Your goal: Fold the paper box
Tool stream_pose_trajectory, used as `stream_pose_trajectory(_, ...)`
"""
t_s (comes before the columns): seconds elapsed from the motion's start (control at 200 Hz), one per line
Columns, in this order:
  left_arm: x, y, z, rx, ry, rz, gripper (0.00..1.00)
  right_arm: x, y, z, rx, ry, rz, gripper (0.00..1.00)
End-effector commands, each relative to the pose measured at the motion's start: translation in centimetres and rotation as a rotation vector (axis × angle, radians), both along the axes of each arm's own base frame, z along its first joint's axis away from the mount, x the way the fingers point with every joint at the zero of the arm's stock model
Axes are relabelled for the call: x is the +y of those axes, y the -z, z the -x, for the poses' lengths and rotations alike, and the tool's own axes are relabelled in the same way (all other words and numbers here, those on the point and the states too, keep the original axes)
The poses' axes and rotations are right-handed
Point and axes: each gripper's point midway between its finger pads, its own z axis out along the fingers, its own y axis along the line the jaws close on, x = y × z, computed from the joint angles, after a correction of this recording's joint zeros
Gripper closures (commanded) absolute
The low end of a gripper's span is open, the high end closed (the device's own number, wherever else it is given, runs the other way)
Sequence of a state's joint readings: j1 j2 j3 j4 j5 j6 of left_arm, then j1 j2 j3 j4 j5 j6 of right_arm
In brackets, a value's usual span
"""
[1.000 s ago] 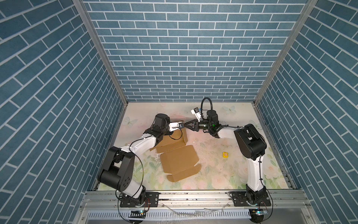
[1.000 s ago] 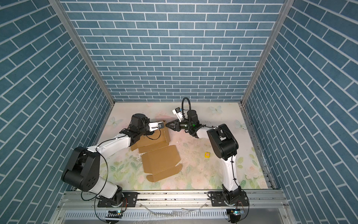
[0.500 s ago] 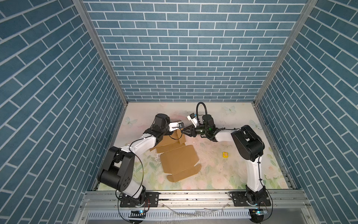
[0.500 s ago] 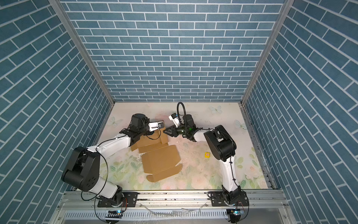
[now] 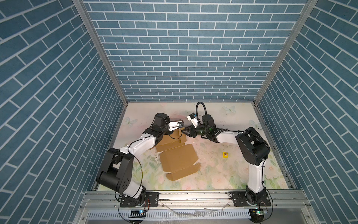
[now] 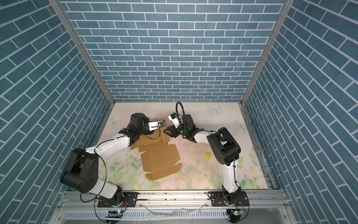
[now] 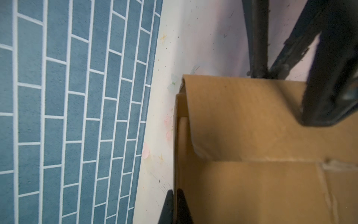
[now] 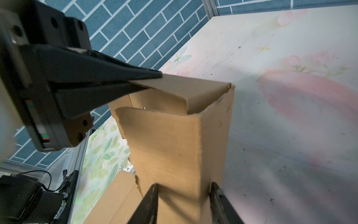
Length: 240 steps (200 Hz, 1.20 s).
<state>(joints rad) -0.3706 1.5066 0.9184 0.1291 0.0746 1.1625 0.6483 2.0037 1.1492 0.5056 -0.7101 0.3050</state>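
Now: left gripper (image 7: 175,195) on paper box (image 5: 178,157)

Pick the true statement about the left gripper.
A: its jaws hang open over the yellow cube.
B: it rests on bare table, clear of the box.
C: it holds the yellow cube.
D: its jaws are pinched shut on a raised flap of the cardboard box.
D: in the right wrist view the left gripper has its jaws closed flat on the top flap of the paper box, and the yellow cube lies well apart from it.
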Motion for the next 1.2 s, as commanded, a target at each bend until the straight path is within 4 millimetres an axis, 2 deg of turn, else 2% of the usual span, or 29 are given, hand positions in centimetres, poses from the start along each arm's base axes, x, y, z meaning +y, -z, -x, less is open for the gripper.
stream_pose_trajectory(0.0, -1.0, -2.5, 0.4, -0.091, 0.077, 0.032, 1.00, 0.6, -1.7, 0.6, -0.074, -0.035, -0.005, 0.57)
stream_pose_trajectory(0.205, -1.7, -4.4, 0.7, -0.245, 0.131, 0.069, 1.00, 0.4, -1.3, 0.8, -0.119, -0.008, 0.024, 0.57)
stream_pose_trajectory(0.37, -1.9, -2.3, 2.1, -0.268, 0.192, 0.029, 1.00, 0.6, -1.2, 0.2, -0.178, 0.054, 0.037, 0.57)
stream_pose_trajectory(0.4, -2.0, -2.6, 2.2, -0.279, 0.202, 0.030, 1.00, 0.7, -1.0, 0.1, -0.186, 0.059, 0.040, 0.57)
stream_pose_trajectory(0.41, -1.9, -1.8, 2.6, -0.265, 0.205, 0.026, 1.00, 0.7, -1.0, 0.1, -0.187, 0.061, 0.041, 0.57)
stream_pose_trajectory(0.435, -1.9, -1.4, 2.8, -0.261, 0.209, 0.025, 1.00, 0.8, -0.8, 0.0, -0.191, 0.065, 0.045, 0.57)
stream_pose_trajectory(0.595, -1.8, -1.3, 3.3, -0.269, 0.208, 0.027, 1.00, 1.1, 0.0, 0.0, -0.214, 0.088, 0.062, 0.56)
stream_pose_trajectory(0.78, -1.6, -0.8, 3.5, -0.265, 0.207, 0.013, 1.00, 1.3, -0.4, 0.1, -0.296, 0.133, 0.054, 0.54)
stream_pose_trajectory(0.905, -1.6, -0.5, 3.6, -0.252, 0.205, 0.014, 1.00, 1.7, 0.1, 0.2, -0.338, 0.166, 0.071, 0.53)
stream_pose_trajectory(0.975, -1.6, -0.3, 3.7, -0.244, 0.205, 0.015, 1.00, 1.9, 0.4, -0.3, -0.355, 0.211, 0.089, 0.54)
stream_pose_trajectory(1.08, -1.8, 0.1, 3.9, -0.233, 0.215, 0.013, 1.00, 2.4, 0.1, -0.8, -0.378, 0.254, 0.075, 0.60)
stream_pose_trajectory(1.195, -1.9, 0.4, 3.8, -0.212, 0.216, 0.010, 1.00, 2.7, 0.2, -1.2, -0.377, 0.274, 0.071, 0.75)
